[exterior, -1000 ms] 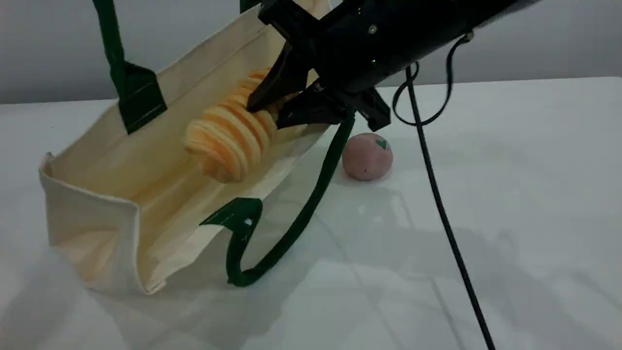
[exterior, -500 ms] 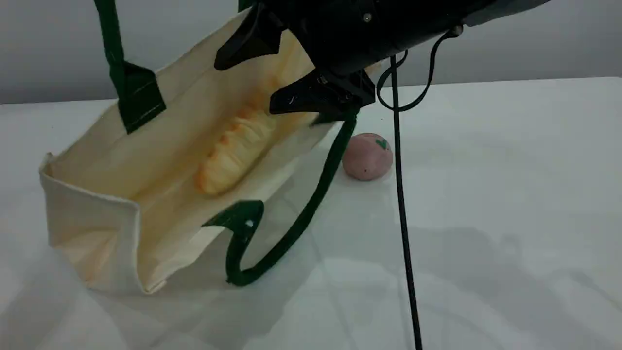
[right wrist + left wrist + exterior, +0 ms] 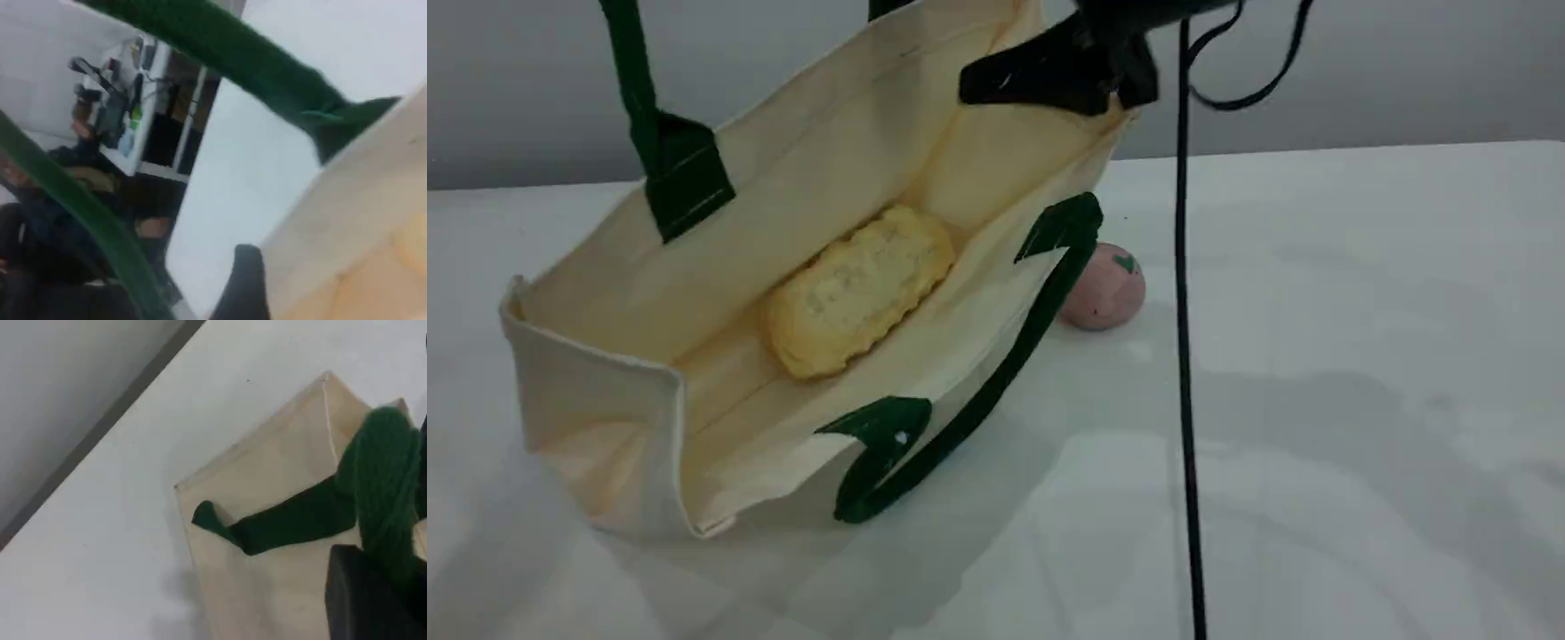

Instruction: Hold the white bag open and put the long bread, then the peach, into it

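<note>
At the bottom of the scene view only the bare white surface [image 3: 1316, 498] shows, crossed by a black cable [image 3: 1184, 373] that hangs down the right of centre. Just above, in the lower left, the white bag [image 3: 596, 391] lies with its mouth spread toward the camera. One green handle [image 3: 969, 404] droops off the near rim and loops onto the surface, slack because nothing lifts that side.

Inside the bag, at centre left, the long bread [image 3: 854, 293] rests on the lower wall with its pale flat side up; that step looks done. The peach [image 3: 1107, 289] sits on the surface right of centre, just outside the bag and partly behind the drooping handle, so it is still to be picked up.

Farther back, the other handle [image 3: 633, 80] runs taut up out of the upper left, which is what holds the upper wall raised and the mouth open. In the left wrist view the left gripper [image 3: 373, 600] has its fingers clamped on that green strap, at the lower right of its frame.

At the top centre the right gripper [image 3: 1058, 76] hangs above the bag's far end, fingers spread wide and empty, probably clear to go for the peach. Its own camera shows one dark fingertip [image 3: 243, 287] beside the cream cloth.
</note>
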